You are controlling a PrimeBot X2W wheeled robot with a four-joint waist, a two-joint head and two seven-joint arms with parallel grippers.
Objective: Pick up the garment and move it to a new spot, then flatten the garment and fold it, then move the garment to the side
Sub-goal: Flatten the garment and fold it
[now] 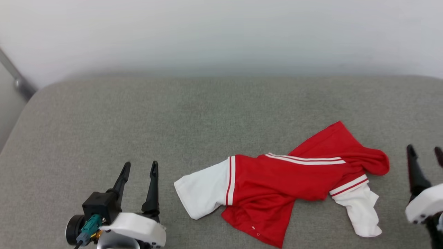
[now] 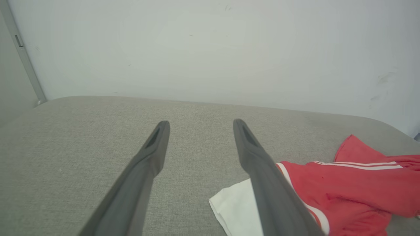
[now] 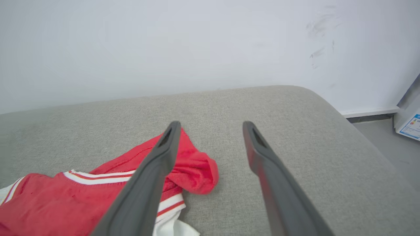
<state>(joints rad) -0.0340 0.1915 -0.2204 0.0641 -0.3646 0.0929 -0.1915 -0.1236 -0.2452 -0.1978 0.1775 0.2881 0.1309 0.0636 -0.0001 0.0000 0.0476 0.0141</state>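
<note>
Now our left hand and right hand stand released beside the garment.
Pinching a bunched fold, we could catch several layers and twist it.

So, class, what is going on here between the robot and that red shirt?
Nothing is being held. The red and white garment lies crumpled on the grey cushion, between the two grippers. The left gripper hovers open beside its white sleeve; the right gripper is open too, next to the bunched red end. Flattening and folding are not yet done.
</note>
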